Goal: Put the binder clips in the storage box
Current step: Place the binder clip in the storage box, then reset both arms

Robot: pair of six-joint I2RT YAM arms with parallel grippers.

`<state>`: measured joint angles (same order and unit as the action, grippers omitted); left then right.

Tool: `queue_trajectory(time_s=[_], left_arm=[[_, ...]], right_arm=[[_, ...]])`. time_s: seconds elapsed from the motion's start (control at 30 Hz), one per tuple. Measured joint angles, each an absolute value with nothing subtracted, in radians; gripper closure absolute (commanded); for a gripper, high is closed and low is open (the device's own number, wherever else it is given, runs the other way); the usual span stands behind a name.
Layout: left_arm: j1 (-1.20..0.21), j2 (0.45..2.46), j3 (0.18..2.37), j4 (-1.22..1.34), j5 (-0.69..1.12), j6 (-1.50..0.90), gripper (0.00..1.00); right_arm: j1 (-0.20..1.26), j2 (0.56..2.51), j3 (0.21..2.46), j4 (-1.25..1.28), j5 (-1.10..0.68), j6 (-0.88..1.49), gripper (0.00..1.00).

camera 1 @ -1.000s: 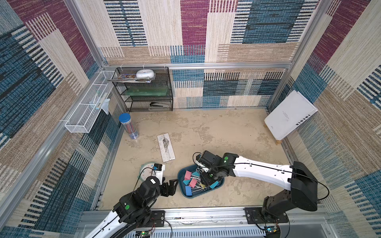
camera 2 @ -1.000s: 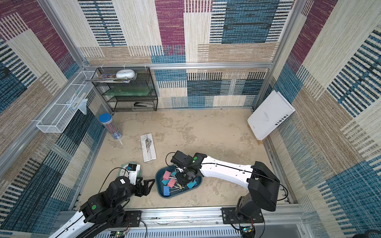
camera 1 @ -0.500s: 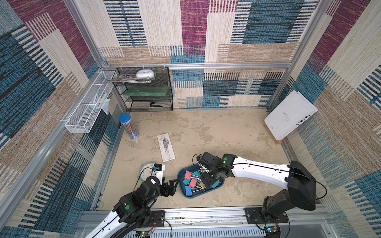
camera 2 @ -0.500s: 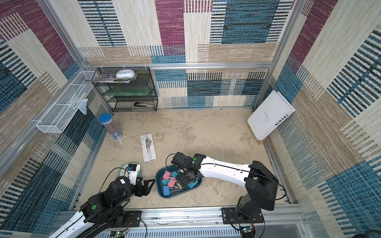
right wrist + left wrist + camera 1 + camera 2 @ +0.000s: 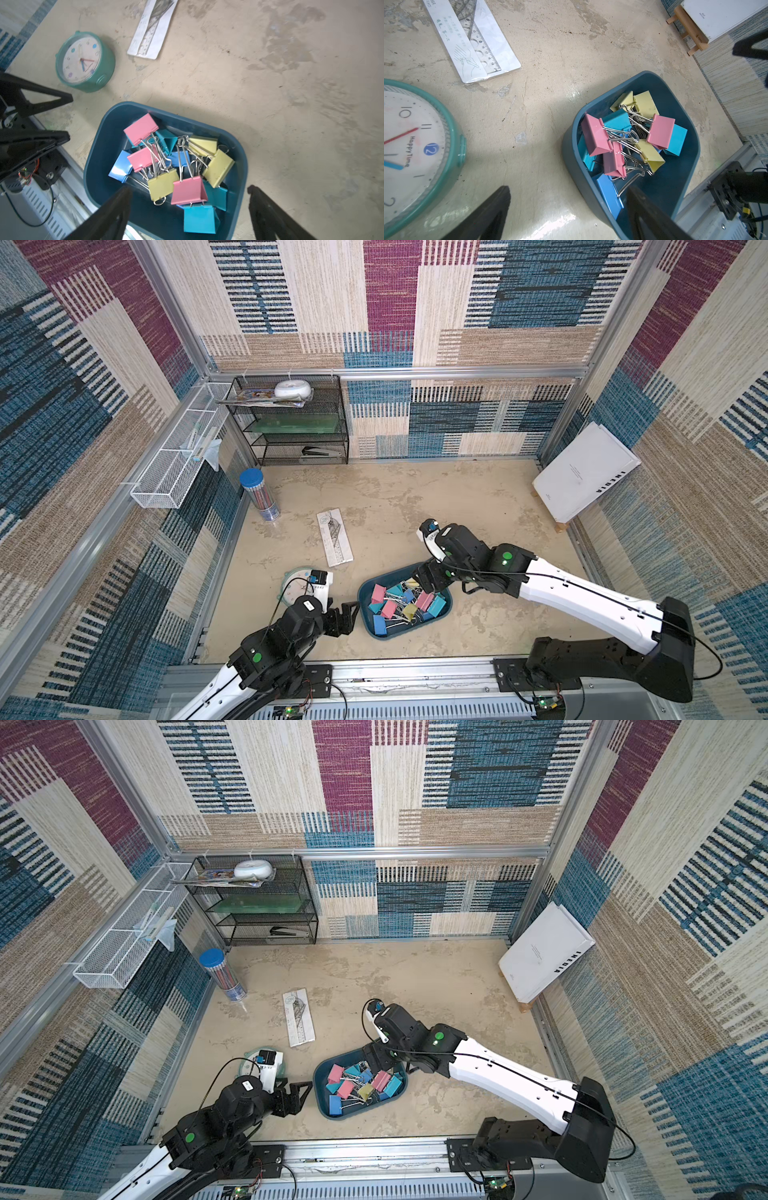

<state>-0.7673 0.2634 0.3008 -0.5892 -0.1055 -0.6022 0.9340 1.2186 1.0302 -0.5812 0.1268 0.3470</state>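
Note:
The storage box, a dark teal tray, sits near the front edge and holds a pile of several binder clips in pink, yellow, teal and blue. My right gripper hovers over the box's far right end, open and empty; in the right wrist view its jaws straddle a teal clip lying in the box. My left gripper stands open just left of the box, its jaws astride the box wall in the left wrist view.
A teal clock lies behind my left gripper. A packaged ruler lies mid-floor and a pencil tube stands at the left. A black mesh rack and white wire basket are at back left, a white book at right.
My right gripper's jaws have spread wide above the box, rising and shifting a little sideways. The left arm has not moved.

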Motion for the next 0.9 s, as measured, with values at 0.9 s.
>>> queue_trajectory(time_s=[0.9], left_arm=[[-0.655, 0.819, 0.651, -0.39, -0.586, -0.501, 0.01]], right_arm=[[0.204, 1.187, 0.582, 0.062, 0.2, 0.352, 0.0]])
